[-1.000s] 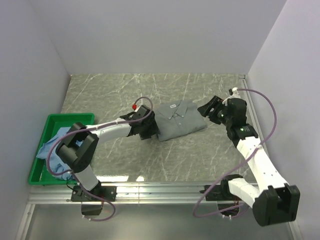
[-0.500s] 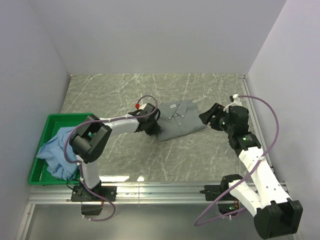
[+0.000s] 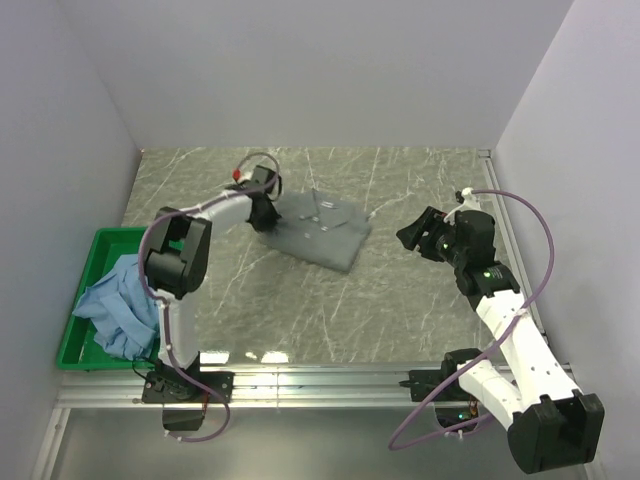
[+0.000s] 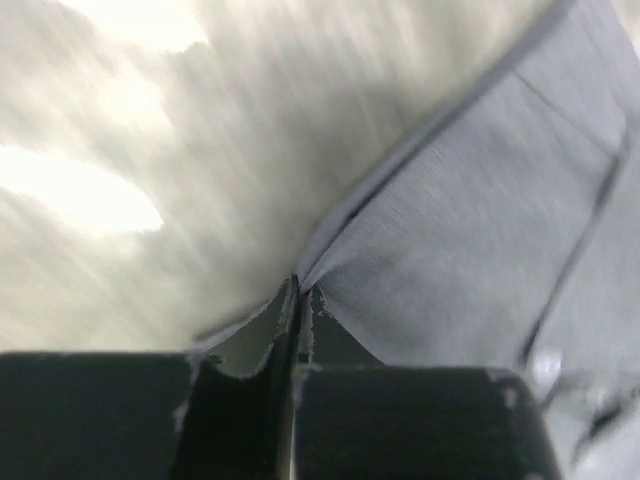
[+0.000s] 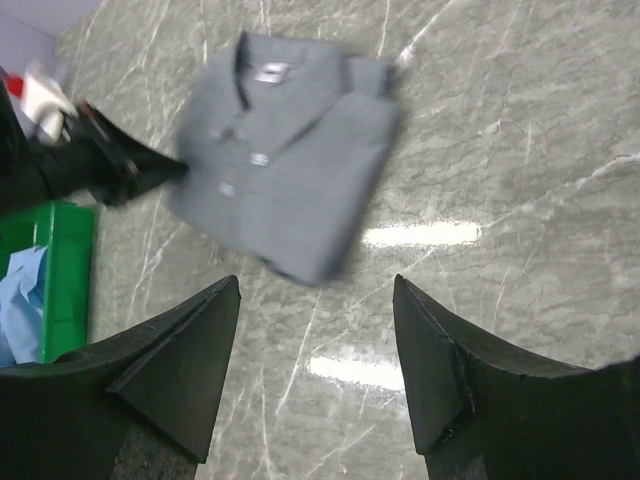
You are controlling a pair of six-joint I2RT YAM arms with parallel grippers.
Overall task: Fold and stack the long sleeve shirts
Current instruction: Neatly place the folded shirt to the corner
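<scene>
The folded grey-green long sleeve shirt (image 3: pixel 320 232) lies on the marble table, collar toward the back. My left gripper (image 3: pixel 264 216) is shut on its left edge. In the left wrist view the jaws (image 4: pixel 300 290) pinch a fold of the grey cloth (image 4: pixel 470 230) between closed tips. My right gripper (image 3: pixel 408 235) hovers open to the right of the shirt, apart from it. The right wrist view shows the shirt (image 5: pixel 285 150) ahead of those open fingers (image 5: pixel 317 290). The light blue shirt (image 3: pixel 115 305) sits crumpled in the bin.
A green plastic bin (image 3: pixel 140 236) stands at the table's left edge and also shows in the right wrist view (image 5: pixel 68 260). White walls close in the table (image 3: pixel 400 310) on three sides. A metal rail runs along the near edge.
The left gripper closed on the grey-green shirt's edge and dragged the shirt left and toward the back, turning it. The right gripper stayed open and barely moved.
</scene>
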